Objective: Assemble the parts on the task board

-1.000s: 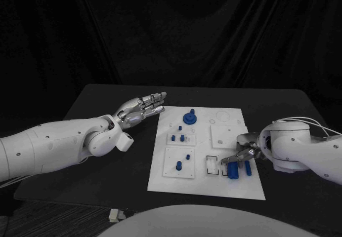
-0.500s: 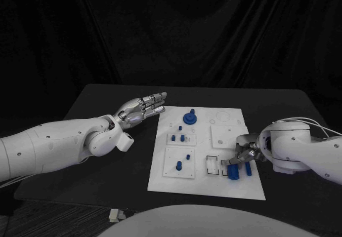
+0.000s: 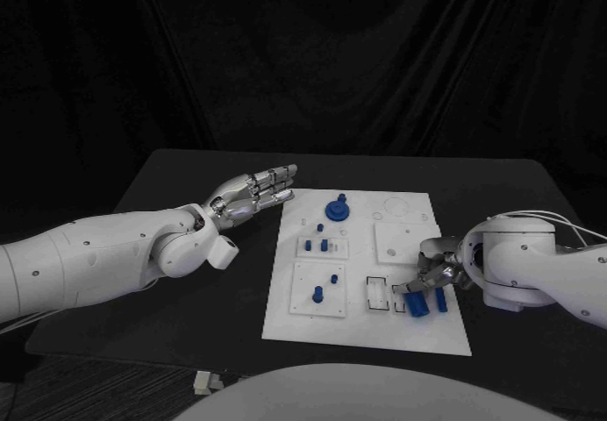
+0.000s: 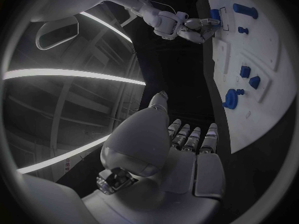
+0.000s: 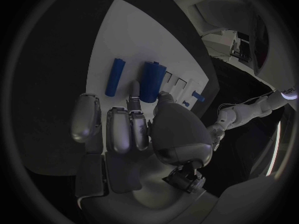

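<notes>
Blue thick cylinder [image 3: 414, 303], lower right of the white task board [image 3: 367, 329]: we judge the right hand's [image 3: 428, 274] touching fingertips could roll it away. Left hand [image 3: 253, 190] hovers spread, empty.

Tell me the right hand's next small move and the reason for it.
Probably close the fingers on the thicker blue cylinder. The right hand sits at that cylinder, its fingertips at the cylinder's end without a clear grasp, while the thinner cylinder lies apart beside it.

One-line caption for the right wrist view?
Right hand reaches its fingers to two blue cylinders lying on the white board.
</notes>
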You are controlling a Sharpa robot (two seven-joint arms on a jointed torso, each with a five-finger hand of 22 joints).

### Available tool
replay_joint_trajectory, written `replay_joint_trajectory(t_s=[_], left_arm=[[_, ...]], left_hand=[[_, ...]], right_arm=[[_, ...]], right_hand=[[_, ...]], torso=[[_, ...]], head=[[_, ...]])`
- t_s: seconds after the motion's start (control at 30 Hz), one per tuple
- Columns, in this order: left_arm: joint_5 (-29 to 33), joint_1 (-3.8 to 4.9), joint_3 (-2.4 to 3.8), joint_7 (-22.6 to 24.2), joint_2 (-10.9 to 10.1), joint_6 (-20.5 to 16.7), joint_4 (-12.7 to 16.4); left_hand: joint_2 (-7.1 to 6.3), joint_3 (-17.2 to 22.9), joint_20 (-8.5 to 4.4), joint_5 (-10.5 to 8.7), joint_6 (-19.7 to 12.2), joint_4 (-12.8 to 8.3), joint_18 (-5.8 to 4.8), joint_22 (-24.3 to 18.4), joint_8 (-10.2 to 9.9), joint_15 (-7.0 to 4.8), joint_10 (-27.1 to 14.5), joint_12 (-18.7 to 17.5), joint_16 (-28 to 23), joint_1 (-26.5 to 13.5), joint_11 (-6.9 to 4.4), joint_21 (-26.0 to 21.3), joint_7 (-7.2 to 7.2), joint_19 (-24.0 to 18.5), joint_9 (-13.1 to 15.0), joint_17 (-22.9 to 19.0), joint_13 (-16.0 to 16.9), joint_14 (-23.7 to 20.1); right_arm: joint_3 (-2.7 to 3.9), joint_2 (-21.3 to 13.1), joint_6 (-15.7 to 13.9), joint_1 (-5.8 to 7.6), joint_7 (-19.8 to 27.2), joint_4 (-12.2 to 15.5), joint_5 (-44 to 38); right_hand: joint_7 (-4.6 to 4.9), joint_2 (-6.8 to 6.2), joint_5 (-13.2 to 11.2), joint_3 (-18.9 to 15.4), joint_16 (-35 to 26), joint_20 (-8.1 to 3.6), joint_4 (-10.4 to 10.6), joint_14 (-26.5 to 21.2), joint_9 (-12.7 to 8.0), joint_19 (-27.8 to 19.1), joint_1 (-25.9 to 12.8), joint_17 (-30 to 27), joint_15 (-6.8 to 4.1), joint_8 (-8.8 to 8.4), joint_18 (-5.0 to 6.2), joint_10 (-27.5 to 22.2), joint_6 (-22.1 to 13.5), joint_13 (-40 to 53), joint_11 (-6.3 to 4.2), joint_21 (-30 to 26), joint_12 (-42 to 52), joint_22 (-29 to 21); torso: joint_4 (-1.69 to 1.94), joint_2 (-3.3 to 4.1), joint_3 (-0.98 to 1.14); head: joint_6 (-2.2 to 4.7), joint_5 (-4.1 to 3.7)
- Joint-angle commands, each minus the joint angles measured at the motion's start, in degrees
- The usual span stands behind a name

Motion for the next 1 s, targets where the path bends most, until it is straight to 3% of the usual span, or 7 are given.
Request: replay_joint_trajectory(t_s=[0.03, 0.17, 0.57, 1.0], left_arm=[[0.4, -0.09, 0.06, 0.4, 0.1, 0.7, 0.1], [0.4, -0.1, 0.06, 0.3, 0.1, 0.7, 0.1], [0.4, -0.12, 0.06, -0.1, 0.2, 0.9, 0.0], [0.4, -0.14, 0.06, -0.3, 0.2, 1.0, 0.0]], left_hand=[[0.27, 0.1, 0.37, 0.2, 0.1, -0.3, 0.36, -0.1, 0.2, 0.44, 0.0, 0.3, -0.2, 0.3, 0.32, 0.2, 0.19, -0.1, 0.1, -0.1, 0.1, 0.1], [0.27, 0.1, 0.37, 0.2, 0.1, -0.3, 0.36, -0.1, 0.2, 0.44, 0.0, 0.3, -0.2, 0.3, 0.32, 0.2, 0.19, -0.1, 0.1, -0.1, 0.1, 0.1], [0.26, 0.1, 0.37, 0.29, 0.1, -0.4, 0.34, -0.1, 0.2, 0.48, 0.0, 0.4, -0.2, 0.4, 0.34, 0.2, 0.19, -0.1, 0.1, -0.1, 0.1, 0.1], [0.26, 0.1, 0.37, 0.29, 0.1, -0.4, 0.34, -0.1, 0.2, 0.48, 0.0, 0.4, -0.2, 0.4, 0.34, 0.2, 0.19, -0.1, 0.1, -0.1, 0.1, 0.1]], right_arm=[[0.0, -0.3, -3.4, -0.16, -0.8, 0.6, 0.3], [0.01, -0.9, -4.3, -0.14, -0.8, 1.3, 0.5], [0.02, -2.8, -8.0, 0.75, -0.8, 3.7, 4.0], [0.02, -2.6, -12.7, 1.5, -0.7, 4.4, 10.4]], right_hand=[[-0.06, -0.06, 2.0, 0.0, -0.4, -0.14, -0.2, 3.1, 0.7, -0.2, 0.9, -0.2, 0.26, 0.33, 0.48, 4.6, -0.6, 9.8, 0.08, -0.4, -0.4, 8.7], [-0.08, -0.21, 3.7, 0.0, -0.5, -0.17, 0.0, 3.0, 1.3, -0.2, 1.2, -0.3, 0.24, 0.41, 0.5, 4.6, -0.8, 9.8, 0.05, -0.6, -0.4, 8.7], [-0.08, -0.24, 4.1, 0.0, -0.6, -0.18, 0.0, 3.0, 1.5, -0.2, 1.2, -0.5, 0.23, 0.42, 0.5, 4.6, -0.9, 9.9, 0.05, -0.7, -0.3, 8.7], [-0.09, 0.01, 4.4, 0.1, -0.5, -0.2, 0.2, 3.1, 1.7, -0.1, 1.2, -0.4, 0.2, 0.42, 0.48, 4.5, -0.9, 9.7, 0.04, -0.5, -0.6, 8.8]], torso=[[0.01, 0.0, 0.02], [0.01, -0.01, 0.02], [-0.03, -0.03, 0.01], [0.01, 0.01, 0.01]], head=[[-0.01, 0.0], [-0.01, 0.15], [-0.01, 0.08], [-0.01, 0.09]])
